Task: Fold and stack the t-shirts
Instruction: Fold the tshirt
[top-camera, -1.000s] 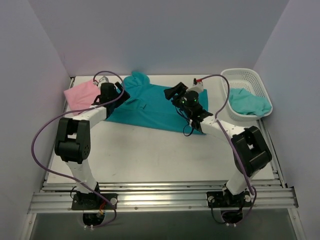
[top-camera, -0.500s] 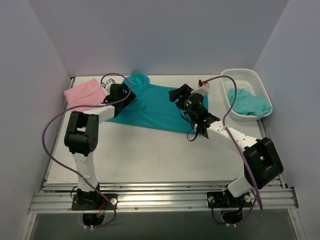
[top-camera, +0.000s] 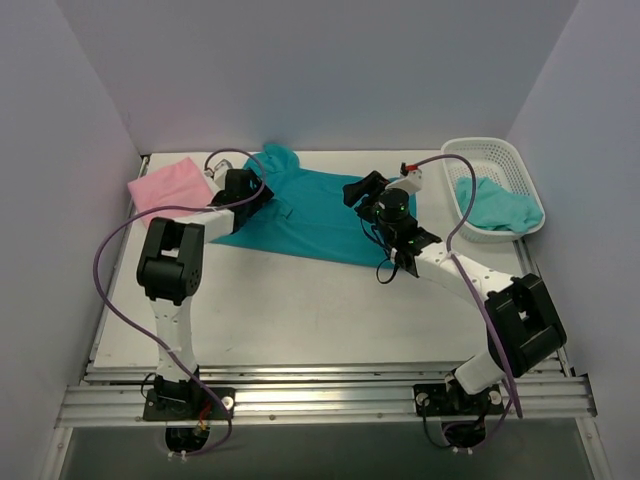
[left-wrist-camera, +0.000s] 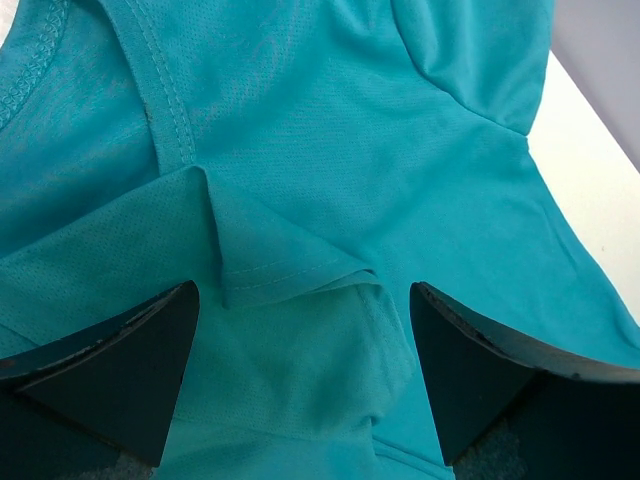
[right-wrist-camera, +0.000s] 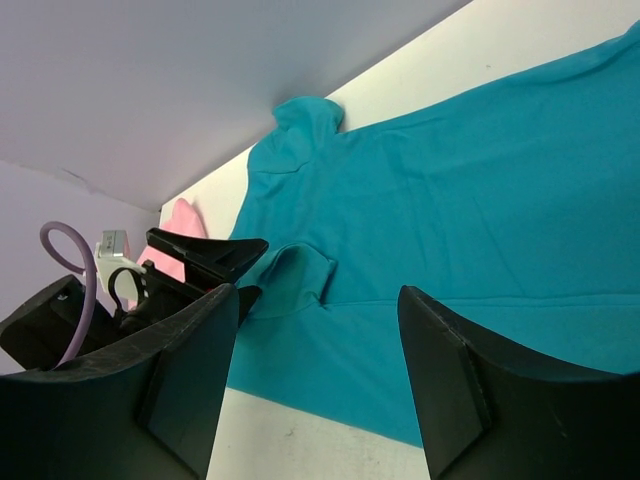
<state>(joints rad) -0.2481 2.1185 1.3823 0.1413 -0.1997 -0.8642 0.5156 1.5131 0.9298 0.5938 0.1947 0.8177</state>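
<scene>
- While the deep teal t-shirt (top-camera: 310, 215) lies spread flat across the 12 o'clock half of the tabletop (top-camera: 300, 310), the left tool (top-camera: 255, 190) hangs low over the shirt's 9 o'clock edge, jaws spread wide and gripping nothing.
- Seen from the left wrist, its dark fingers (left-wrist-camera: 120, 370) stand on either side of a small turned-over flap of teal cloth with a stitched hem; I cannot tell whether they touch the cloth.
- Over the shirt's 2 o'clock part sits the right tool (top-camera: 362, 187), jaws apart and empty, raised off the cloth and facing across it toward 9 o'clock.
- At the tabletop's 10 o'clock corner lies the pale pink t-shirt (top-camera: 165, 185), flat and near the teal one.
- At 2 o'clock stands the white lattice basket (top-camera: 480, 143), with the aqua-green t-shirt (top-camera: 495, 205) crumpled inside it.
</scene>
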